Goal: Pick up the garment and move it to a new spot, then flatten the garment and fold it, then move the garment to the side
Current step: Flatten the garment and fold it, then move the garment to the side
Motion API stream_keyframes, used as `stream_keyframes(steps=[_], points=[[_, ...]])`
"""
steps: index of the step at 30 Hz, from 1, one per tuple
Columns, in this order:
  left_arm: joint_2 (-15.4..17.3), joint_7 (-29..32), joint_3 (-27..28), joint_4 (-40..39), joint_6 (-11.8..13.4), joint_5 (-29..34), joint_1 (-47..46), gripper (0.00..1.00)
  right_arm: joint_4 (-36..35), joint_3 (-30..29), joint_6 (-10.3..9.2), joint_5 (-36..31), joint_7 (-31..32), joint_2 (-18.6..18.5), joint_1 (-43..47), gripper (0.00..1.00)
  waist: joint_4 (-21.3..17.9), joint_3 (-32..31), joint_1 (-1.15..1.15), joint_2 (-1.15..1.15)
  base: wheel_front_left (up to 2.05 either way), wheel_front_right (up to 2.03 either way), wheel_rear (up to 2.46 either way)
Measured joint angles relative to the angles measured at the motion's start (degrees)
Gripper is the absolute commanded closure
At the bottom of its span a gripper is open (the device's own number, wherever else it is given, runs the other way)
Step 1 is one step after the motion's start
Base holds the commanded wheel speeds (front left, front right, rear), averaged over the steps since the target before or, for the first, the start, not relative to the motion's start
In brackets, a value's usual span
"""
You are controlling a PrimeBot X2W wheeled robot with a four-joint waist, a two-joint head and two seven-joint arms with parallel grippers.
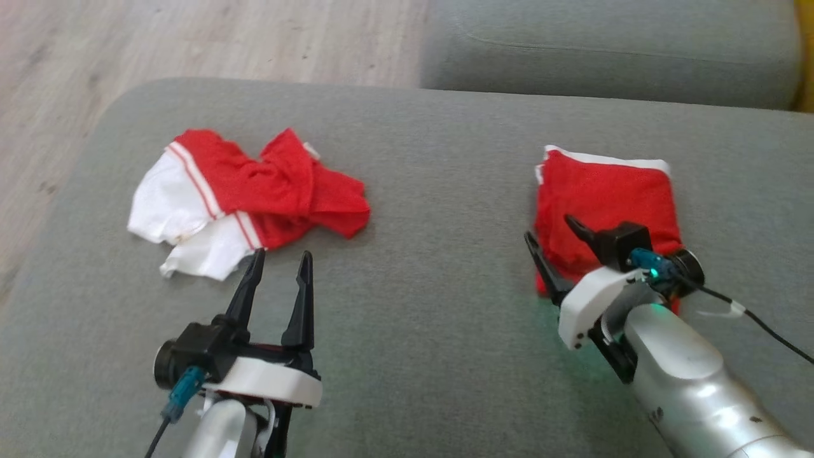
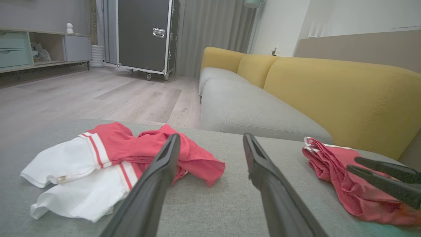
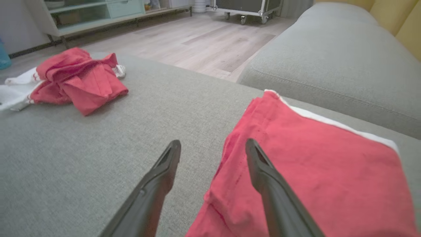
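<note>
On the grey cushion [image 1: 432,267], 1 crumpled garment [image 1: 254,191] was seen left, 1 folded garment [image 1: 604,197] laid aside right, that round judged done. The right gripper [image 1: 548,227] was spread, empty, at the fold's near edge; the left gripper [image 1: 283,253] spread too. Next, judged: the crumpled one to be pinched and lifted.

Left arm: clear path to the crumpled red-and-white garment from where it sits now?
Probably yes. The left gripper is open, fingers pointing at the crumpled garment, tips right by its near edge. Nothing stands in between, and the right gripper is well away at the folded garment.
</note>
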Motion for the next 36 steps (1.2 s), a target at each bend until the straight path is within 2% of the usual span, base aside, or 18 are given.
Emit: stream_keyframes(steps=[6, 9, 13, 16, 19, 22, 26, 36], points=[[0.0, 0.0, 0.7, -1.3, 0.0, 0.0, 0.3, 0.00, -7.5, -4.0, 0.00, 2.0, 0.0, -0.9, 0.0, 0.00, -3.1, -0.6, 0.00, 0.00, 0.00, 0.00, 0.00], [0.0, 0.0, 1.1, -2.2, 0.0, 0.0, 0.3, 0.00, -13.7, -10.7, 0.00, 1.1, -0.1, -2.1, 0.8, 0.00, -5.3, -1.0, 0.00, 0.00, 0.00, 0.00, 0.00], [0.0, 0.0, 1.9, -3.8, 0.1, 0.0, 0.3, 0.00, -23.3, -22.1, 0.00, -4.5, -0.1, -3.0, 4.8, 0.00, -8.3, -1.4, 0.00, 0.00, 0.00, 0.00, 0.00], [0.0, 0.0, 2.3, -4.8, 0.1, -0.3, 0.3, 0.00, -29.7, -28.7, 0.00, -8.9, -0.2, -1.6, 10.0, 0.00, -10.2, -1.5, 0.00, 0.00, 0.00, 0.00, 0.00], [0.0, 0.0, 2.4, -5.1, 0.2, -0.8, 0.3, 0.00, -33.5, -33.0, 0.00, -12.3, -0.2, 1.7, 15.7, 0.00, -11.6, -1.5, 0.00, 0.00, 0.00, 0.00, 0.00], [0.0, 0.0, 2.3, -4.0, 0.4, -1.0, 0.6, 0.00, -35.3, -35.0, 0.00, -13.2, -0.2, 4.3, 20.7, 0.00, -12.5, -1.7, 0.00, 0.00, 0.00, 0.00, 0.00], [0.0, 0.0, 2.3, -3.2, 0.6, -1.2, 2.7, 0.00, -36.4, -35.6, 0.00, -13.7, -0.2, 5.3, 24.7, 0.00, -13.0, -1.7, 0.00, 0.00, 0.00, 0.00, 0.00], [0.0, 0.0, 1.7, -2.8, 0.8, -1.2, 3.3, 0.00, -37.9, -36.0, 0.00, -14.0, -0.2, 5.9, 25.3, 0.00, -11.1, -0.4, 0.00, 0.00, 0.00, 0.00, 0.00]])
